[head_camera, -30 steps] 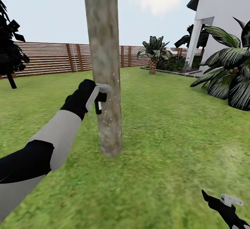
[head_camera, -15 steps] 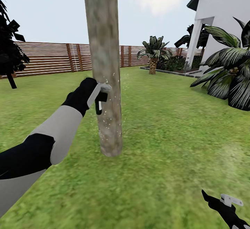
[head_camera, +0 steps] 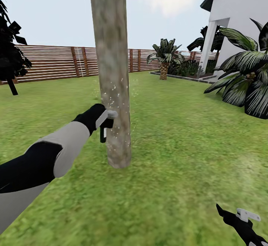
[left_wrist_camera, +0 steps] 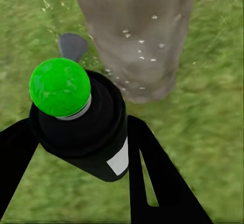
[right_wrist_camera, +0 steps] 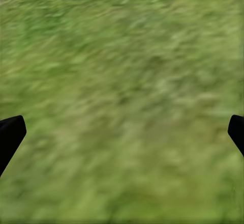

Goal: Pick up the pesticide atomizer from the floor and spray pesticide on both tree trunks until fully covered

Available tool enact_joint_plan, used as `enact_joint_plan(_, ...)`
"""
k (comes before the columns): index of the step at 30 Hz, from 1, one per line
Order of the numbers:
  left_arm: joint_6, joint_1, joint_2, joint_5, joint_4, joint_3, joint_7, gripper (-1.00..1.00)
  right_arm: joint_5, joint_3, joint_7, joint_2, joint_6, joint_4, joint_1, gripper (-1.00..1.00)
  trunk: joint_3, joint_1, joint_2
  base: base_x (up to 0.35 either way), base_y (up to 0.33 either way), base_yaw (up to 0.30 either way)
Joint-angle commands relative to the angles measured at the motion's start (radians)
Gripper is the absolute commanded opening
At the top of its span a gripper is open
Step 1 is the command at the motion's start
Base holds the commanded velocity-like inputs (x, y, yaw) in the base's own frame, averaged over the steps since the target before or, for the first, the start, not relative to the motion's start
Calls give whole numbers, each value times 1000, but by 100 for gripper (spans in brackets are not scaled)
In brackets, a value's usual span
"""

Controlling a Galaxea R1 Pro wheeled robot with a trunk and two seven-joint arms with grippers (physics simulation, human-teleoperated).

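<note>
Right claw (head_camera: 243, 221): nearest, low at the near right over bare grass. In the right wrist view its two dark tips sit at opposite edges with lawn between, so spread wide and carrying nothing.

Left claw (head_camera: 106, 121): mid-distance, left of centre, arm reaching forward. It is pinching the pesticide atomizer (left_wrist_camera: 81, 127); in the left wrist view the dark fingers (left_wrist_camera: 152, 178) flank the black body on both sides. In the head view the atomizer (head_camera: 104, 130) hangs just beside the tree trunk (head_camera: 111, 71), at its lower part. Contact with the bark: cannot tell. White flecks dot the bark around and above the nozzle.

Handling, judged: small rigid bottle, probably light; smooth round body could twist in a loose pinch. Best hold is across the wide black body, below the green cap (left_wrist_camera: 60, 86), as now.

Room: the floor (head_camera: 178, 156) is open lawn on every side of the trunk, free for circling. Broad-leaf plants (head_camera: 245, 74) crowd the right edge by the white house (head_camera: 242, 15). Fence (head_camera: 52, 61) far behind; dark tree (head_camera: 11, 56) far left.
</note>
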Motion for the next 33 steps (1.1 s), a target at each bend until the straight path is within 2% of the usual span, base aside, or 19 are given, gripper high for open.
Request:
enact_joint_plan(1,-41,-1,1,9,54,-6,6,-100,-3,-7,9,0,-1,1,-1,100,-1,0,-1,0,0,0)
enact_joint_plan(4,-123,7,2,9,125,-6,6,-100,-3,-7,9,0,-1,1,-1,100,-1,0,-1,0,0,0)
enact_joint_plan(8,-191,88,2,9,147,-6,6,-100,-3,-7,9,0,-1,1,-1,100,-1,0,-1,0,0,0)
enact_joint_plan(10,-220,154,1,8,148,-8,6,-100,-2,-6,10,0,-1,1,-1,100,-1,0,-1,0,0,0)
enact_joint_plan(14,-244,240,1,9,148,-8,3,-100,-3,-7,11,0,-1,1,-1,100,-1,0,-1,0,0,0)
enact_joint_plan(16,-326,293,2,14,148,-7,0,-100,-3,-7,10,0,-1,1,-1,100,-1,0,-1,0,0,110)
enact_joint_plan(18,-372,320,2,14,148,-7,0,-100,-3,-7,9,0,-1,1,-1,100,-1,0,-1,0,0,227)
enact_joint_plan(23,-453,364,-1,16,147,-6,1,-100,-3,-7,10,0,-1,1,-1,100,-1,0,-1,0,-177,270)
enact_joint_plan(28,-466,383,-4,17,148,-8,1,-100,-3,-7,10,0,-1,1,-1,100,-1,0,-1,-9,-300,172)
enact_joint_plan(33,-465,389,-4,17,148,-8,2,-100,1,-6,9,0,-1,0,-1,100,-1,0,-1,-240,-195,8)
